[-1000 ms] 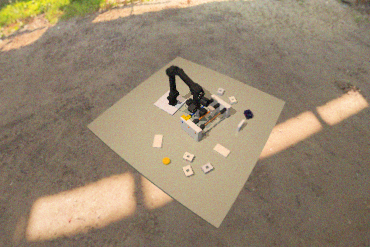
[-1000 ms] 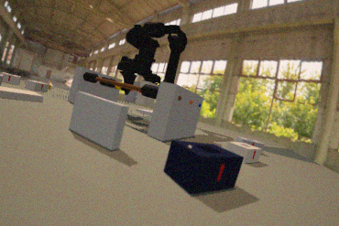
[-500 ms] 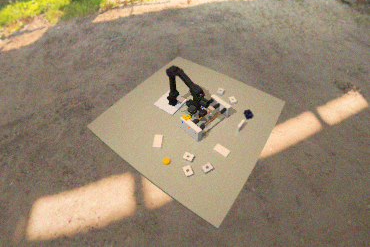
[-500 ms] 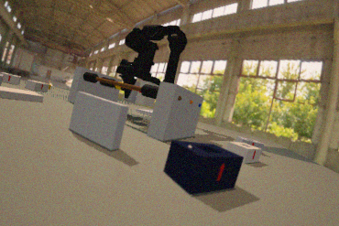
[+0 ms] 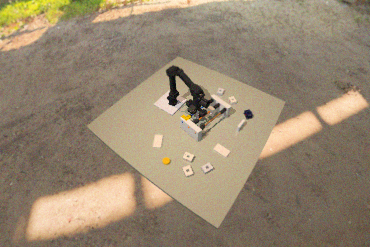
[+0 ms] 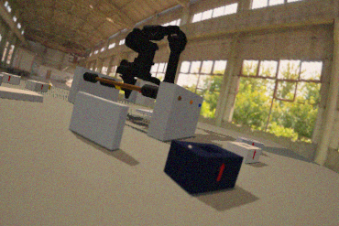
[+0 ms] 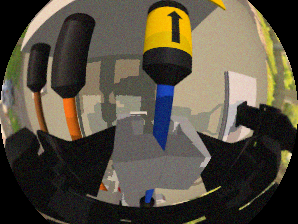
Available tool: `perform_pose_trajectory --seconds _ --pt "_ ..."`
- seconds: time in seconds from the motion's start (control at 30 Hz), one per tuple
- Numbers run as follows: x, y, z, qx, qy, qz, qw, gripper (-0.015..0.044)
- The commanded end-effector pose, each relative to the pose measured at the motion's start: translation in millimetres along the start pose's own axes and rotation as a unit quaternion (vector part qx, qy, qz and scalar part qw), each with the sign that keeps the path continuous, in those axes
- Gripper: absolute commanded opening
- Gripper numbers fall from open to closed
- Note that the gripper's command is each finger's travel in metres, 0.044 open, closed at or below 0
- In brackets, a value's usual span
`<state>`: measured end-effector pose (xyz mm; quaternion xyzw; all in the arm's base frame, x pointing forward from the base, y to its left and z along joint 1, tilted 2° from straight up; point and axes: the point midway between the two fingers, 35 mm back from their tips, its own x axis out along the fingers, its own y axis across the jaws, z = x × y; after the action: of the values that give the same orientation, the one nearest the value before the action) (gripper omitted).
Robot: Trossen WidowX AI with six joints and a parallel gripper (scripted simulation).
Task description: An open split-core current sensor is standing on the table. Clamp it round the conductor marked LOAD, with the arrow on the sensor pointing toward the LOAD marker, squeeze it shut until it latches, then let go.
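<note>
The blue LOAD conductor [image 7: 163, 112] runs down from a yellow-and-black sleeve [image 7: 167, 35] with a black arrow. The grey sensor [image 7: 160, 167] is around the conductor, which enters its upper face and shows again below it. My gripper [image 7: 152, 131] [image 5: 194, 114] [image 6: 127, 93] is shut on the sensor, its black fingers wide apart on either side. The sensor's arrow is not readable and its latch cannot be made out. The yellow LOAD marker [image 5: 186, 117] is at the near end of the rack.
An orange conductor [image 7: 72, 117] and a brown conductor [image 7: 40, 110] run left of the blue one. The rack's white end block [image 5: 190, 128] [image 6: 175, 113] stands beside the arm. A white panel [image 5: 241, 125] [image 6: 97, 119], dark blue block [image 5: 248, 114] [image 6: 199, 166] and orange disc [image 5: 166, 161] stand farther out.
</note>
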<state>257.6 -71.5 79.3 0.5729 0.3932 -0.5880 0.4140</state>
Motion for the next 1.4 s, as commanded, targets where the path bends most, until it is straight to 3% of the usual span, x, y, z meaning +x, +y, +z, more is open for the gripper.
perform_pose_trajectory --seconds 0.0,0.37,1.37 --pt "-0.5 0.3 0.0 0.000 0.000 0.001 1.000 0.0287" --pt "-0.5 0.3 0.0 0.000 0.000 0.001 1.000 0.0000" --pt "-0.5 0.3 0.0 0.000 0.000 0.001 1.000 0.0000"
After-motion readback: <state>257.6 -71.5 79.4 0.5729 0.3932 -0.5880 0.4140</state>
